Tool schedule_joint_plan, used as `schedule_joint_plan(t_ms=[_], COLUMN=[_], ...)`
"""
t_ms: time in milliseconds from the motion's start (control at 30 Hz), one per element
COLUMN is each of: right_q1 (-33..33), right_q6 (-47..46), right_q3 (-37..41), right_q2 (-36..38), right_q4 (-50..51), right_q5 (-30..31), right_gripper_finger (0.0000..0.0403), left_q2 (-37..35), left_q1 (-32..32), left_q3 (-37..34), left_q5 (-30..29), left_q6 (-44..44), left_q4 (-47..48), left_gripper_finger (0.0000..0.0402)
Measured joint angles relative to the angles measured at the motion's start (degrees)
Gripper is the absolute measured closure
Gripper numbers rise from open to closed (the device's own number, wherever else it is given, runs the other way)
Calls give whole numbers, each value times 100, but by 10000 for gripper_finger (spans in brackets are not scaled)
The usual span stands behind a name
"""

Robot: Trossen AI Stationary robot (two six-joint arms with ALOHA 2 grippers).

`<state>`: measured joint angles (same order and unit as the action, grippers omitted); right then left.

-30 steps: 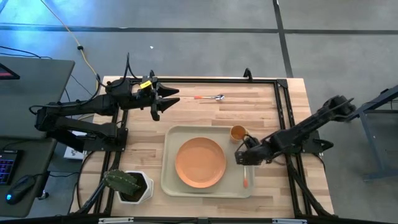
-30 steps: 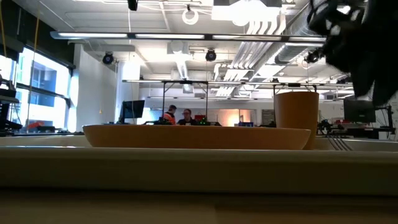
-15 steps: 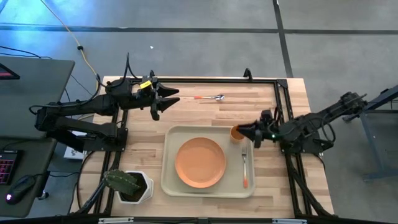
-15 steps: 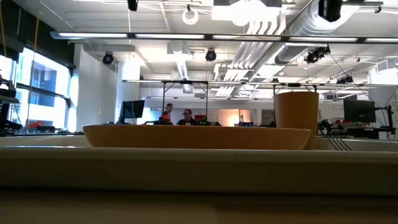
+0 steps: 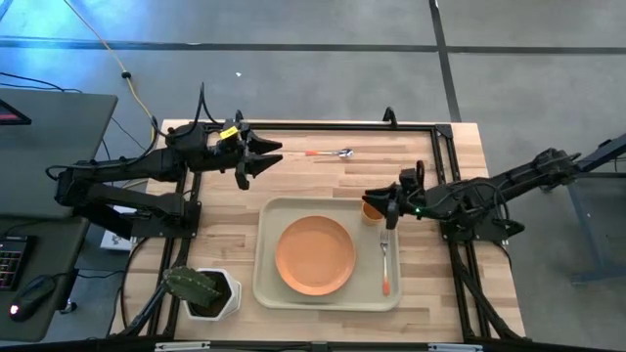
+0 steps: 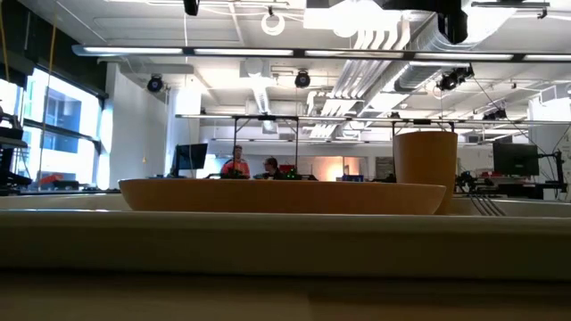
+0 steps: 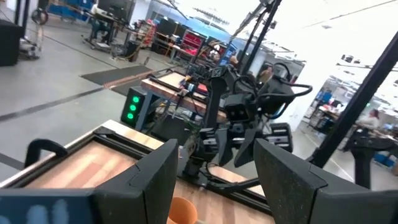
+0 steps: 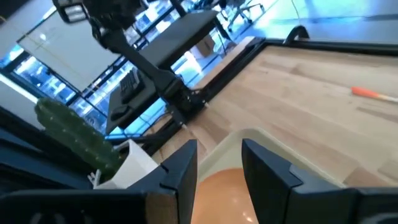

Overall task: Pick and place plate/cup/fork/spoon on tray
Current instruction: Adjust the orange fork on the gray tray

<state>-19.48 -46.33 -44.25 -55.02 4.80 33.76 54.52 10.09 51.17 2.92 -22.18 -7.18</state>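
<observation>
- the tray (image 5: 269, 284) lies on the near half of the table (image 5: 450, 293), with the plate (image 5: 315, 255) resting in its middle.
- the fork (image 5: 385, 262) lies inside the tray just to the right of the plate, tines pointing toward the cup (image 5: 371, 209), orange-red handle toward the near edge.
- the cup stands upright in the tray's far right corner; in the low view it rises behind the plate's rim (image 6: 426, 160).
- the spoon (image 5: 330, 154) lies off the tray, on bare wood near the far edge of the table, well apart from the other pieces.
- the right gripper (image 5: 389, 202) hovers over the cup at the tray's far right corner, its fingers (image 8: 180, 171) parted and holding nothing.
- the left gripper (image 5: 262, 156) waits above the far left part of the table, pointing toward the spoon, its fingers (image 7: 152, 180) spread apart and empty.
- a white pot with a green cactus (image 5: 202, 290) stands beside the tray's left edge at the near left corner of the table.
- in the low view, people (image 6: 236, 165) sit far back in the room.
</observation>
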Motion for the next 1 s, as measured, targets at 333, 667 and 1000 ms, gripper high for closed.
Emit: schedule_joint_plan(t_ms=[333,667,1000], right_q1=[-1,-1,-1], right_q6=[22,5,-11], right_q3=[2,4,4], right_q2=[-129,-127,-127], right_q4=[-386,-646,-723], right_q5=[51,204,210], right_gripper_finger=[286,286,286], left_q2=[0,0,0], left_q1=[0,0,0], left_q3=[1,1,-1], left_q5=[103,104,104], left_q6=[-21,-176,-174], left_q4=[1,2,2], left_gripper_finger=[202,202,202])
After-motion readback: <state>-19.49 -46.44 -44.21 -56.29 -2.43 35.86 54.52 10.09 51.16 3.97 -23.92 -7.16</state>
